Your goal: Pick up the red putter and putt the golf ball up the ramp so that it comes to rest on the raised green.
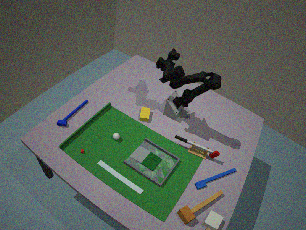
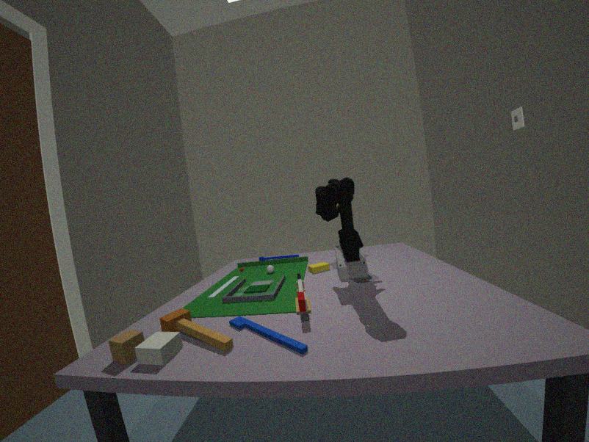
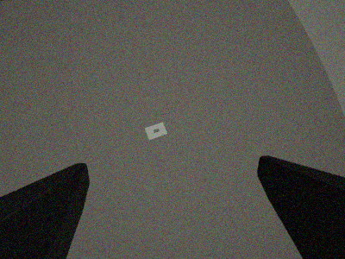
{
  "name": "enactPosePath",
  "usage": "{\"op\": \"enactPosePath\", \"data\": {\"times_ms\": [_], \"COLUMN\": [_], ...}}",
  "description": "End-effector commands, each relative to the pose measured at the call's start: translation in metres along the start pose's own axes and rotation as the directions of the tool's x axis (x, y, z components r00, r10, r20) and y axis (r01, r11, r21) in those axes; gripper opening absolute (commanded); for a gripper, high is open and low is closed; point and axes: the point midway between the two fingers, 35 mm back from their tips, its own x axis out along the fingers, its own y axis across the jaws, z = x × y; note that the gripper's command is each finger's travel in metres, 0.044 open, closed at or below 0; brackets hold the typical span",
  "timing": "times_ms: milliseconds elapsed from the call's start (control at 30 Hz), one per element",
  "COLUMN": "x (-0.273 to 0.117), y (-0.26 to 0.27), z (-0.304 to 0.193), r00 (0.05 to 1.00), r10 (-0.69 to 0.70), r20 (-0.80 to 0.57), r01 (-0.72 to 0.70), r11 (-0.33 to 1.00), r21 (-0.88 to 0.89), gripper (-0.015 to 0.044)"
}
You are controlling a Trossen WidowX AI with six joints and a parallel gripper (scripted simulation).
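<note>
The red putter (image 1: 214, 154) (image 2: 301, 302) has a red head, a white shaft and a black grip. It lies on a small wooden rack (image 1: 194, 154) beside the mat's edge. The white golf ball (image 1: 116, 136) (image 2: 269, 269) rests on the green mat (image 1: 99, 123) (image 2: 200, 309). The grey ramp (image 1: 139, 153) faces the ball and leads to the dark raised green (image 1: 151, 161) (image 2: 257, 288), with grey walls around its sides and back. My gripper (image 3: 176, 170) is open and empty, raised high above the table near the arm's base, far from putter and ball. Only wall shows past its fingers in the wrist view.
A yellow block (image 1: 144, 114) (image 2: 319, 267) lies between the mat and the arm's base. A white strip (image 1: 120, 177) and a small red cube (image 1: 82, 151) are on the mat. Blue sticks (image 1: 75, 110) (image 1: 217, 177), an orange mallet (image 1: 186, 214) and a white block (image 1: 214, 219) lie around it.
</note>
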Motion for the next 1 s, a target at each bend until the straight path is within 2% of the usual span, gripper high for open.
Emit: {"op": "enactPosePath", "data": {"times_ms": [0, 100, 200, 367, 433, 700, 967], "x": [-0.001, -0.016, -0.044, -0.106, -0.125, -0.207, -0.285], "y": [-0.001, -0.012, -0.021, -0.02, -0.016, 0.009, 0.046], "z": [0.002, 0.035, 0.074, 0.128, 0.139, 0.16, 0.144], "r00": [1.0, 0.982, 0.913, 0.699, 0.626, 0.301, -0.018], "r10": [-0.005, -0.066, -0.108, -0.079, -0.051, 0.133, 0.388], "r20": [0.012, 0.178, 0.394, 0.71, 0.778, 0.944, 0.921], "r01": [0.005, 0.083, 0.189, 0.364, 0.408, 0.563, 0.68], "r11": [1.0, 0.993, 0.967, 0.895, 0.872, 0.774, 0.68], "r21": [-0.006, -0.088, -0.172, -0.258, -0.271, -0.288, -0.273], "gripper": [0.0426, 0.044, 0.044, 0.044, 0.044, 0.044, 0.044]}}
